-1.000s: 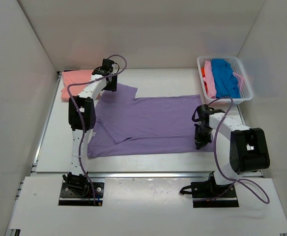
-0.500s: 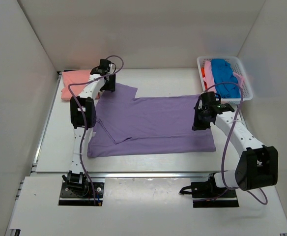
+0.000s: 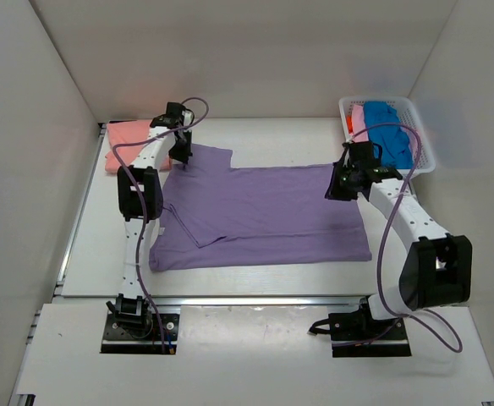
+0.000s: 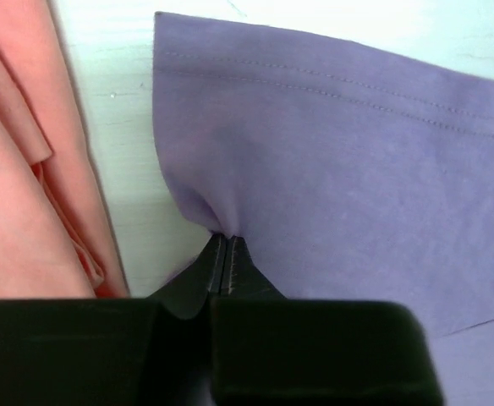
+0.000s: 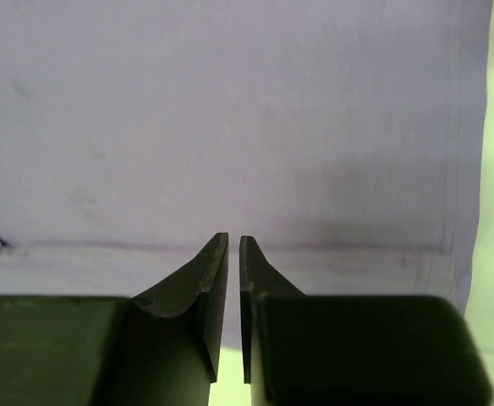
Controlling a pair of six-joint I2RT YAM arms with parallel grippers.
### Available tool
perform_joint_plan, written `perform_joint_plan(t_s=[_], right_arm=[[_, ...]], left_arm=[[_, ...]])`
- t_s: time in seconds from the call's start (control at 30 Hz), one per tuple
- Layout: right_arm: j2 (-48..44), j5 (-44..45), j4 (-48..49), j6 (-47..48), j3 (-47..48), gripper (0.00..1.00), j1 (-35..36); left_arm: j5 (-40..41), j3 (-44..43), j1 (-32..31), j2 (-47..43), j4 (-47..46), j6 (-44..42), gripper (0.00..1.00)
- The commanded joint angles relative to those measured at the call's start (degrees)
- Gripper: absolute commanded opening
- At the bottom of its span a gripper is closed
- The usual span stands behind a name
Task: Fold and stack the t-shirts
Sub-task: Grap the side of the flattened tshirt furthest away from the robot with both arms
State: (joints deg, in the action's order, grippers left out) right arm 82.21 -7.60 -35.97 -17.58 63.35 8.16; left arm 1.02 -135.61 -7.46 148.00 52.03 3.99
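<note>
shirt: lavender t-shirt is lying on desk with its near side folded in | left hand is pinching its far sleeve edge | right hand is hovering over far hem, fingers nearly together, holding nothing | handling: light, limp, likely sagging; grip hem corners

Robot lab cell, plain white walls, white table
</note>
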Motion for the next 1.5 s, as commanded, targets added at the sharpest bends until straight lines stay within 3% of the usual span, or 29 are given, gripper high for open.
perform_joint_plan(t_s=[0.0,0.1,0.2,0.4,0.63,0.9,1.13,1.2,1.27,1.33,1.47], right_arm=[[1.8,1.9,8.6,0.6,2.6,0.09,0.0],[5.6,5.7,15.7,0.6,1.7,0.11,-1.4],[12.7,7.6,17.2,-0.4,6.0,0.22,-2.7],[21.7,20.1,18.8,-6.8,14.9,0.39,-0.5],[32.9,27.0,12.9,-14.1,27.7,0.41,-0.8],[42.2,27.3,4.2,-18.2,39.1,0.42,-0.6],[48.4,25.0,1.7,-18.0,43.9,0.48,-0.9],[49.2,24.6,0.5,-18.3,44.8,0.46,-0.6],[50.6,24.4,-0.6,-18.0,45.7,0.29,-0.3],[51.1,24.6,-1.5,-18.4,46.0,0.24,-0.2],[50.4,24.8,-1.5,-17.6,45.8,0.0,0.0]], left_arm=[[-1.7,-1.4,0.2,0.7,1.2,0.1,0.0],[-1.5,-2.0,-0.6,-0.2,1.3,-0.2,0.0],[-1.1,-0.8,-1.4,-3.4,0.4,-1.1,0.0],[-3.6,10.5,-2.3,-11.5,-6.1,0.3,0.0],[-7.3,26.5,-1.2,-20.9,-19.1,3.8,0.0],[-7.7,25.8,-1.1,-20.9,-16.9,4.4,0.0],[-9.6,28.8,-1.1,-22.3,-19.1,5.0,0.0],[-9.5,29.4,-0.9,-22.6,-19.2,4.9,0.0],[-9.6,29.7,-0.8,-22.9,-19.7,5.1,0.0],[-9.7,30.0,-0.4,-22.9,-19.5,5.1,0.0],[-9.8,29.4,-0.4,-23.3,-19.4,4.5,0.0]])
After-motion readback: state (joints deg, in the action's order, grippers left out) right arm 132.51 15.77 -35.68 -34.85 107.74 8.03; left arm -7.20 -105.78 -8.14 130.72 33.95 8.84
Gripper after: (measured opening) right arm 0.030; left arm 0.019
